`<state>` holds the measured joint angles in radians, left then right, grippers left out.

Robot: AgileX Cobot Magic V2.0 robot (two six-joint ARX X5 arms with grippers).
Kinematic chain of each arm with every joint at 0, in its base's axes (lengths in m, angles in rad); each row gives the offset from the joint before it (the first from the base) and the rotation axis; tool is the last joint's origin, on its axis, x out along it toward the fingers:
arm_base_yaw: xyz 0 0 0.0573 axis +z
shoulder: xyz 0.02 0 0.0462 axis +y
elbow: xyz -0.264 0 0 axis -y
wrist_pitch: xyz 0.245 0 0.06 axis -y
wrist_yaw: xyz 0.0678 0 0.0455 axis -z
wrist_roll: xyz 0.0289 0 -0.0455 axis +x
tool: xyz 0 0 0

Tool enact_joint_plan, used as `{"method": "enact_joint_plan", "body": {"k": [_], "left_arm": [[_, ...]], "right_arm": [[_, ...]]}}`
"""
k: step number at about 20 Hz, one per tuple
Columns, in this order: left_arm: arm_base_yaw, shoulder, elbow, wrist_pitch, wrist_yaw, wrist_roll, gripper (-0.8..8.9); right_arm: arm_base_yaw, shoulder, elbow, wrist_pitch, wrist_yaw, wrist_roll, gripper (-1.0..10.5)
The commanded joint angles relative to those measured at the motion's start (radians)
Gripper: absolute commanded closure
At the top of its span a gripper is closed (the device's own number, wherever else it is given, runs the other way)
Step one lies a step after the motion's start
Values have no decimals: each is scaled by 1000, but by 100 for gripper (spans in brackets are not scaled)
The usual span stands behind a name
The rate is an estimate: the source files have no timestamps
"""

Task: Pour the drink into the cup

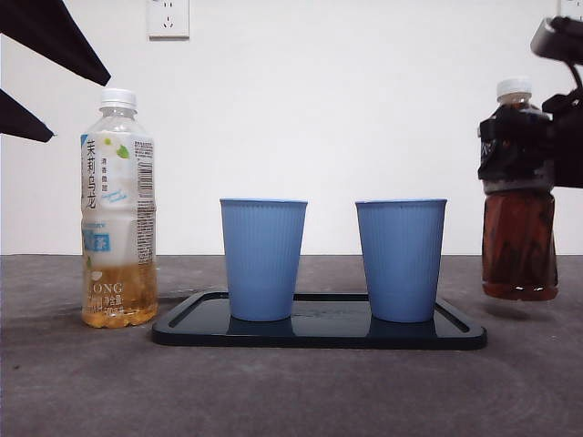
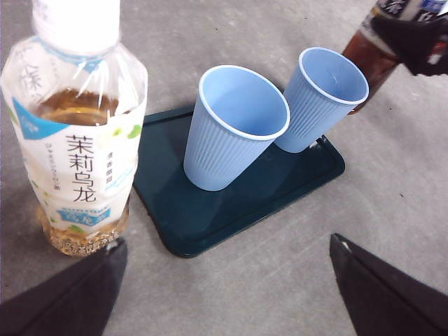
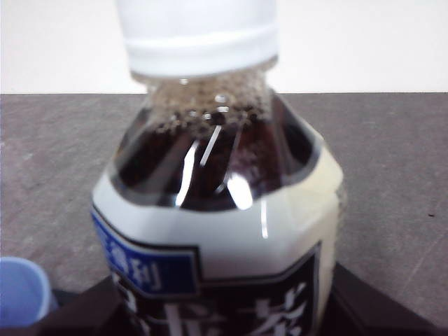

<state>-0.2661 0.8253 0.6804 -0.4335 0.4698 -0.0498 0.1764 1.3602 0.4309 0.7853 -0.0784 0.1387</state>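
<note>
A dark-tea drink bottle (image 1: 519,246) with a white cap hangs just above the table at the right, my right gripper (image 1: 547,137) shut on its upper body. It fills the right wrist view (image 3: 217,161), with the jaws of the right gripper (image 3: 224,294) pressed on both sides. Two empty blue cups (image 1: 263,259) (image 1: 401,259) stand upright on a dark tray (image 1: 319,332). A second bottle (image 1: 118,209), holding a little amber tea, stands to the left of the tray. My left gripper (image 2: 227,241) is open, jaws wide apart, close to that bottle (image 2: 73,133) and not touching it.
A white wall with a socket (image 1: 168,16) closes off the back of the grey table. The tray (image 2: 182,224) lies between the two bottles, and the dark bottle (image 2: 364,56) hangs just beyond the right cup (image 2: 325,91).
</note>
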Motion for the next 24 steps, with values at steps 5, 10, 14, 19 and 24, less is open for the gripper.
{"method": "enact_joint_plan", "body": {"k": [5, 10, 14, 19, 24], "left_arm": [[-3, 6, 8, 15, -1, 5, 350], [-3, 6, 8, 18, -1, 5, 350], [-3, 6, 8, 22, -1, 5, 350], [-3, 6, 8, 22, -1, 5, 350], [-3, 6, 8, 23, -1, 5, 350]], "right_arm": [[4, 106, 16, 147, -2, 10, 756], [4, 124, 16, 157, -2, 10, 756], [4, 123, 16, 153, -4, 11, 714], [5, 119, 16, 69, -4, 12, 533], [6, 20, 16, -66, -3, 12, 504]]}}
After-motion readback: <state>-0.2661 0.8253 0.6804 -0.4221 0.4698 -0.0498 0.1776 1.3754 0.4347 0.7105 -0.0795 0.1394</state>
